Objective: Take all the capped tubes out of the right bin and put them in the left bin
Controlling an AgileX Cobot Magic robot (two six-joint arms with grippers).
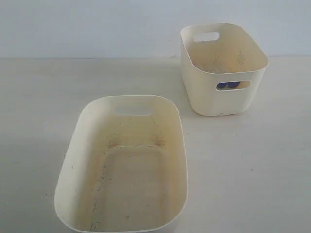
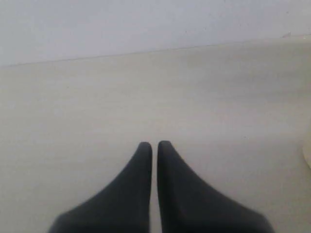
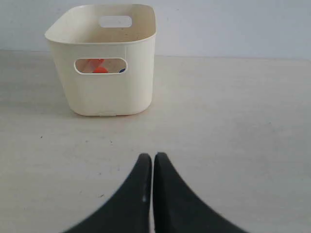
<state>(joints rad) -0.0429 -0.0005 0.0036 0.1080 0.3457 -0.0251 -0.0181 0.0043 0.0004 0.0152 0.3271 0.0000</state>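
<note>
Exterior view, and up at one o'clock stands the right bin [image 1: 223, 99], a cream plastic rounded-rectangular tub. It is tall-sided, smooth and matte, with a slot handle cut into each short wall. Through the near slot, there they are: the capped tubes [image 1: 227, 85], small tubes with round screw caps, lying inside that bin. Only a sliver of blue cap shows, the rest hidden by the wall.

The right wrist view gives a better peek at the same bin [image 3: 107, 97]. A red cap [image 3: 99, 69] glows in the slot with a touch of blue beside it. The bodies are too small to make out, and the count I cannot tell.

Down at seven o'clock in the exterior view sits the left bin [image 1: 73, 145], a wider cream plastic tub with a rolled rim and one slot handle. Dark speckles and grime are scattered over its floor. It stands apart from the right bin, with pale off-white table [image 1: 39, 97] between them.

The right gripper [image 3: 153, 155], with glossy black tapering fingers, is clenched tip to tip on nothing, with the right bin well ahead of it. The left gripper [image 2: 154, 144] has the same black curved fingers, pressed to a hairline slit above the table.
</note>
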